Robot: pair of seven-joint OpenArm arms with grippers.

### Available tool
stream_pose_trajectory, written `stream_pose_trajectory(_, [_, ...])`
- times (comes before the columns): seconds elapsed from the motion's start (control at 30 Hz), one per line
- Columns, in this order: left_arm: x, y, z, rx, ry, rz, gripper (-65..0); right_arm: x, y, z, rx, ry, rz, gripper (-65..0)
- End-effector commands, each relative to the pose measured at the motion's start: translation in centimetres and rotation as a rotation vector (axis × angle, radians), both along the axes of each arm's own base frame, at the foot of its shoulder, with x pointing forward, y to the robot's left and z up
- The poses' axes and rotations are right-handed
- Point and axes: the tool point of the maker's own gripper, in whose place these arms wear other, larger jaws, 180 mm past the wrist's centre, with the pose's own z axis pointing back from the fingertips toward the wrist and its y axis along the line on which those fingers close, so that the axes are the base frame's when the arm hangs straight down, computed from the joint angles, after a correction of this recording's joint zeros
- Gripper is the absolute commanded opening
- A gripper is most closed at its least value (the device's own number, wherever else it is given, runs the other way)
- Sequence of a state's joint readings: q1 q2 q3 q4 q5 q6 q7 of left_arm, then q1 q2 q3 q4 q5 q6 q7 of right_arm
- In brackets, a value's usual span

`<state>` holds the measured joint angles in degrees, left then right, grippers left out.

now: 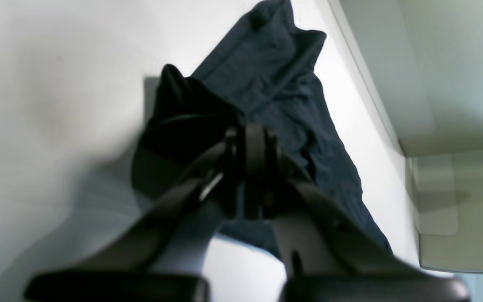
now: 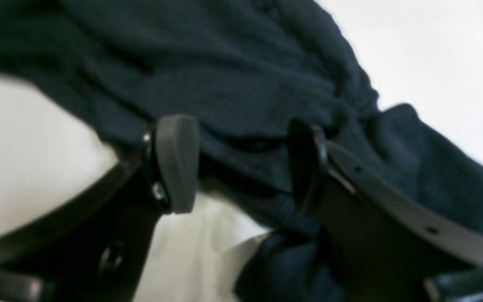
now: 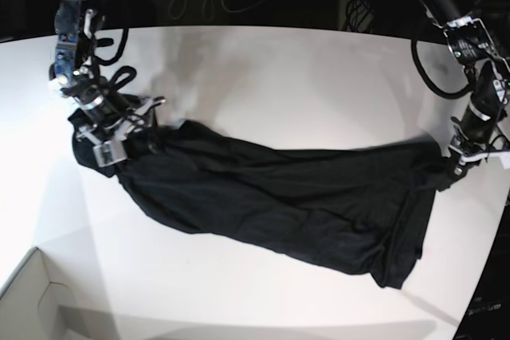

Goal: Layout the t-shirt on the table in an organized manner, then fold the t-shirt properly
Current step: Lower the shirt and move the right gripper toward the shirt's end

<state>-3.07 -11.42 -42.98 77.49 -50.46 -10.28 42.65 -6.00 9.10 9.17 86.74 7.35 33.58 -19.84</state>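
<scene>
The only container is a white box (image 3: 32, 296) at the near left corner of the base view, and only its corner shows; what is inside I cannot tell.

The fingers (image 1: 255, 151) of the left gripper (image 1: 252, 159) are pressed together on a bunch of the t-shirt (image 3: 271, 197), so the cloth is pinched between them and rises in a small dark peak just beyond the tips. In the base view this gripper (image 3: 460, 158) is at the right end of the garment, close to the table's edge.

The fingers (image 2: 176, 161) of the right gripper (image 2: 241, 163) stand wide apart. Black fabric (image 2: 233, 84) lies between and beyond the two pads, and one pad is against the cloth, but the jaws are not closed on it. In the base view this gripper (image 3: 119, 129) is at the left end of the t-shirt.

The t-shirt lies on the white table (image 3: 279, 61), stretched between the two grippers. Its long axis goes from left to right in the base view, slightly lower toward the right. The cloth is wrinkled and bunched, and a loose part hangs toward the near right side.
</scene>
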Motion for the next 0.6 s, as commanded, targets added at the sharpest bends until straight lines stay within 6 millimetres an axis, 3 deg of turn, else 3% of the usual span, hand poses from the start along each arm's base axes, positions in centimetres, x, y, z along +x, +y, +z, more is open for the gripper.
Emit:
stream_pose_trajectory(0.0, [0.75, 0.75, 1.87, 0.017, -0.055, 0.009, -64.8, 0.35, 0.77, 1.14, 0.004, -0.057, 0.026, -30.3])
stream_pose_trajectory(0.27, [0.76, 0.82, 1.92, 0.019, -0.056, 0.010, -64.8, 0.31, 1.39, 0.64, -0.193, -0.150, 0.092, -30.2])
stream_pose_trajectory(0.57, [0.76, 0.73, 1.88, 0.016, -0.057, 0.011, -64.8, 0.71, 1.19, 0.78, -0.226, -0.160, 0.102, -30.7])
